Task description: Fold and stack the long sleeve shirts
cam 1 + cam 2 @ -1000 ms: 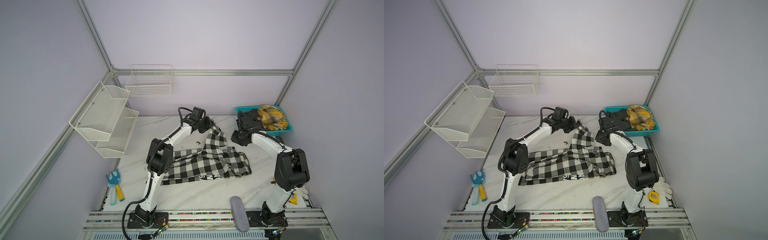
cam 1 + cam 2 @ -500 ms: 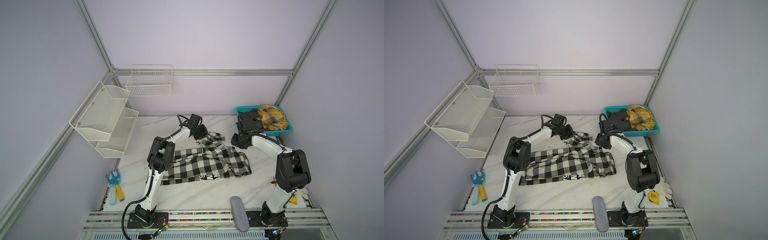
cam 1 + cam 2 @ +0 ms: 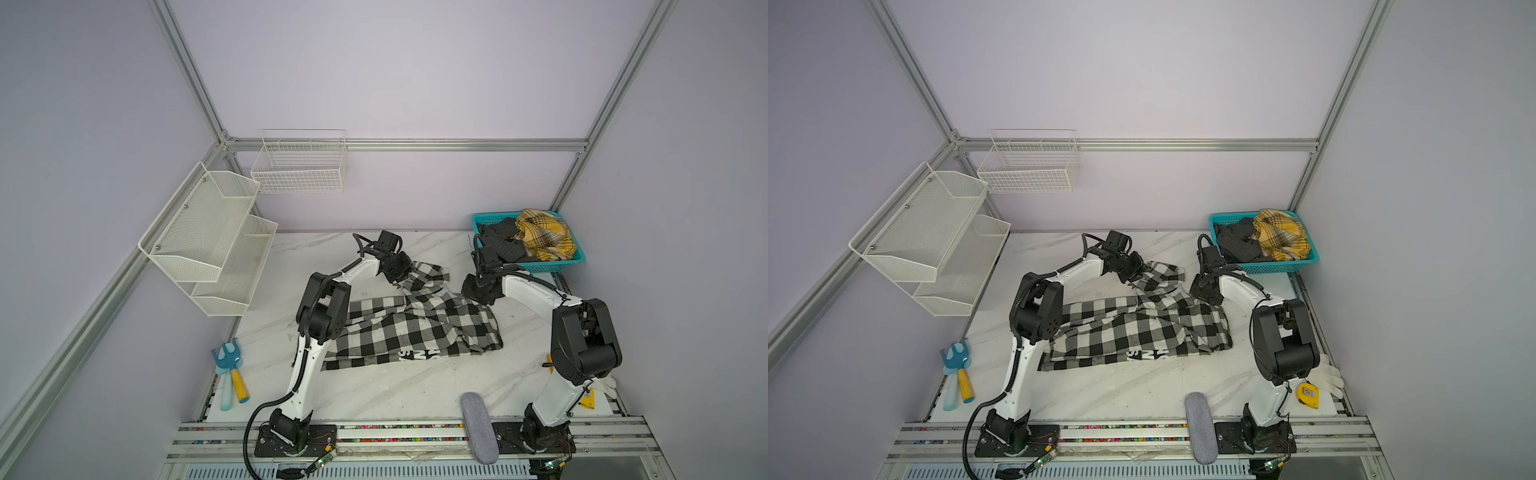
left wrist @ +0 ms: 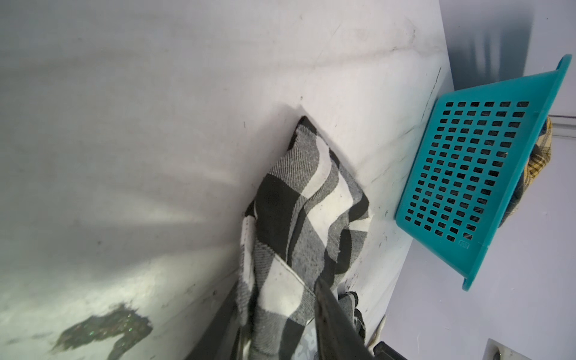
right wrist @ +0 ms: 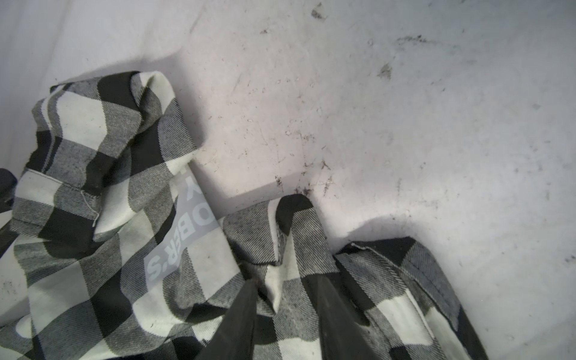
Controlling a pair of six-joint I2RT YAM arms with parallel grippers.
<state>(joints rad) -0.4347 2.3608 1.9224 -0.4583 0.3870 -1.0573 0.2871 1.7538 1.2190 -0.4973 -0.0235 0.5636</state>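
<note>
The black-and-white checked shirt (image 3: 415, 328) lies rumpled mid-frame on the marble table (image 3: 374, 395), its long axis running nearly straight across from left to right. Both tools sit at its upper edge: the left gripper (image 3: 400, 275) at the far corner and the right gripper (image 3: 476, 291) just right of it. Each has its jaws parted around a fold, with no visible pinch. At upper right, the teal basket (image 3: 540, 266) holds a yellow plaid shirt (image 3: 544, 237) and a dark grey shirt (image 3: 498, 243).

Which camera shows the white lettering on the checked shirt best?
The right wrist view: the lettering on the checked shirt is large and close. Both top views show a tiny strip; the left wrist view, a blurred sliver.
</note>
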